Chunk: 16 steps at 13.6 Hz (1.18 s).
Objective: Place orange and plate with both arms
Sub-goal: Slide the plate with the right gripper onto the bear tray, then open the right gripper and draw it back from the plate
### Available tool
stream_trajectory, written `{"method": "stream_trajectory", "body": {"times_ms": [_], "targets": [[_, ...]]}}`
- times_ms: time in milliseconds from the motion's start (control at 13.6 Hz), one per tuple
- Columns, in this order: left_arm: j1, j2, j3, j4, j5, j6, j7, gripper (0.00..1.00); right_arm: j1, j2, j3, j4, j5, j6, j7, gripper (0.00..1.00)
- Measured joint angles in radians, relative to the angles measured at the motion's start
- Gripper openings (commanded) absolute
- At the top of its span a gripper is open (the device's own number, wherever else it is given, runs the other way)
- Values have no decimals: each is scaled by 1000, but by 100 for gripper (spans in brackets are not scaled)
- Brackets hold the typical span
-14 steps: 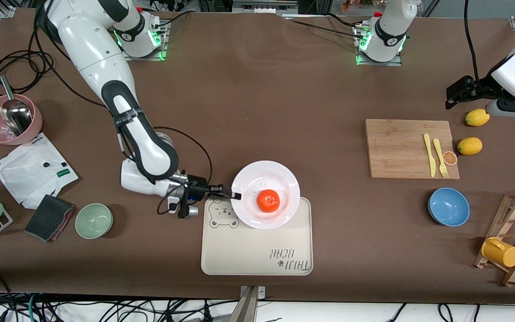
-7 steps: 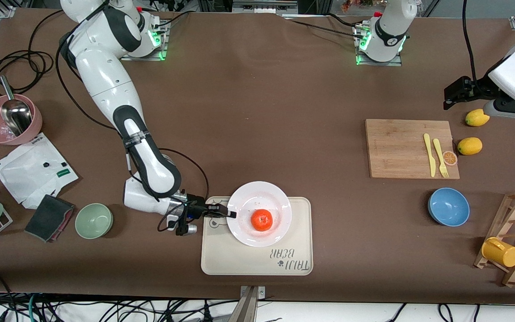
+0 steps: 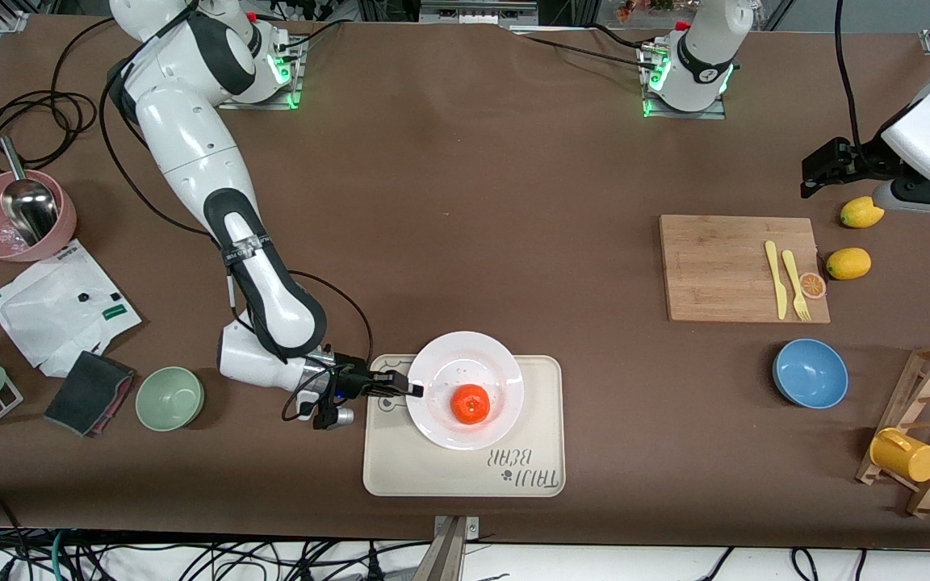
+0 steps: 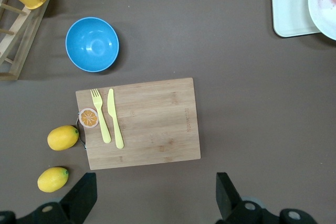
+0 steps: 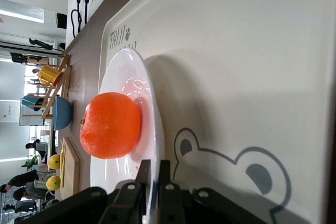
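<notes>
The white plate (image 3: 465, 363) rests over the beige bear-print tray (image 3: 465, 472), with the orange (image 3: 470, 403) on it. My right gripper (image 3: 411, 391) is shut on the plate's rim at the edge toward the right arm's end. In the right wrist view its fingers (image 5: 143, 174) pinch the plate rim (image 5: 152, 129), with the orange (image 5: 110, 124) just past them and the tray (image 5: 241, 77) underneath. My left gripper (image 3: 816, 171) is open and empty, up in the air near the lemons; the left wrist view shows its fingertips (image 4: 84, 192) spread wide over bare table.
A wooden cutting board (image 3: 739, 266) with yellow knife, fork and an orange slice disc, two lemons (image 3: 848, 263), a blue bowl (image 3: 810, 373), a rack with a yellow cup (image 3: 905, 454). Toward the right arm's end: green bowl (image 3: 169, 397), pink bowl with scoop (image 3: 17, 214), a bag, a sponge.
My right gripper has carried the plate with the orange toward the front camera and down onto the tray. The left arm has barely moved.
</notes>
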Motion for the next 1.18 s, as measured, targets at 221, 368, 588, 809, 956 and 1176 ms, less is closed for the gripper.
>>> {"method": "stream_trajectory", "body": {"times_ms": [221,368,588,809,956,1176], "targets": [[0,0,0,0,0,0,0,100,0,-1,-3,7,-10,0,0,39],[0,0,0,0,0,0,0,100,0,-9,-3,21,-44,-1,0,55],[0,1,0,0,0,0,0,100,-7,-70,-3,22,-186,-5,11,61],[0,1,0,1,0,-1,0,100,-27,-177,-3,-48,-337,-28,16,63],[0,1,0,1,0,-1,0,100,-44,-265,-4,-140,-465,-43,16,64],[0,2,0,2,0,-1,0,100,-60,-491,-69,-356,-622,-161,16,64]]}}
